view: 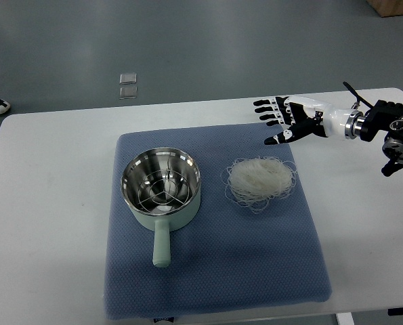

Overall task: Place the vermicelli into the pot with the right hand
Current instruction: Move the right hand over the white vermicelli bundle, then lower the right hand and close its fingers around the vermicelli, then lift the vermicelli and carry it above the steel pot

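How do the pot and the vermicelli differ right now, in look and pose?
The pale green pot with a steel interior is rigid, shiny and holds a wire rack; the white vermicelli nest is a loose, matte tangle. The pot's handle points toward the near edge; the vermicelli has no direction. Both rest apart on the blue mat.

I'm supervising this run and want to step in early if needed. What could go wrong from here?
1. The vermicelli is a loose nest with stray strands, so the open right hand may lift only part and trail the rest across the blue mat.
2. The pot holds a wire rack, where strands may catch.
3. A sweep leftward could nudge the pot by its rim.
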You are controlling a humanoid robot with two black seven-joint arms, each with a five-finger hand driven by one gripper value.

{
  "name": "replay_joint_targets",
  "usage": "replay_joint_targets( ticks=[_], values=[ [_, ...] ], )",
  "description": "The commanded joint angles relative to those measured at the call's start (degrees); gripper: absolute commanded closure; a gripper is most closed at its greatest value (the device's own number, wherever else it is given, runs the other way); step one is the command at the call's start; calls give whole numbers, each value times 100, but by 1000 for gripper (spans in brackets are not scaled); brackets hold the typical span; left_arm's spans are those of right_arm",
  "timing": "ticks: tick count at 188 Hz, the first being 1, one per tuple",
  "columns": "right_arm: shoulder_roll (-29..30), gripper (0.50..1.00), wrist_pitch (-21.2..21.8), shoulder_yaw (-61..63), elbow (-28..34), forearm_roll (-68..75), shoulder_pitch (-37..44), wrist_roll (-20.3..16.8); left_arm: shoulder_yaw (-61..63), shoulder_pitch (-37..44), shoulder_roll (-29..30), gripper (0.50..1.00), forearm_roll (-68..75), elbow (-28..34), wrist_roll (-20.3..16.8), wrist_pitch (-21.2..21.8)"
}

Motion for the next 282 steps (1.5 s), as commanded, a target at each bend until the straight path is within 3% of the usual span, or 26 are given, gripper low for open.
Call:
replay_joint_targets(
  ticks=[1, 75, 231, 239, 244, 261, 282],
  values=[
    [-25, 574, 93, -25, 149, -760, 35, 330, -6, 0, 0, 500, -3, 7, 0, 0],
    [-130, 576, 137, -412, 729, -2475, 255, 436, 3, 0, 0, 500, -3, -2, 0, 0],
    [142, 595, -1137, -1528, 747, -3125, 96, 445, 3, 0, 0, 500, -3, -2, 0, 0],
    [142, 626, -1190, -1537, 747, -3125, 105, 445, -6, 0, 0, 500, -3, -2, 0, 0],
    [142, 679, -1216, -1537, 747, -3143, 114, 445, 3, 0, 0, 500, -3, -2, 0, 0],
    [133, 789, -1216, -1537, 747, -3143, 140, 454, -6, 0, 0, 500, -3, -2, 0, 0],
    [133, 985, -1216, -1537, 747, -3143, 167, 463, -6, 0, 0, 500, -3, -2, 0, 0]
  ],
)
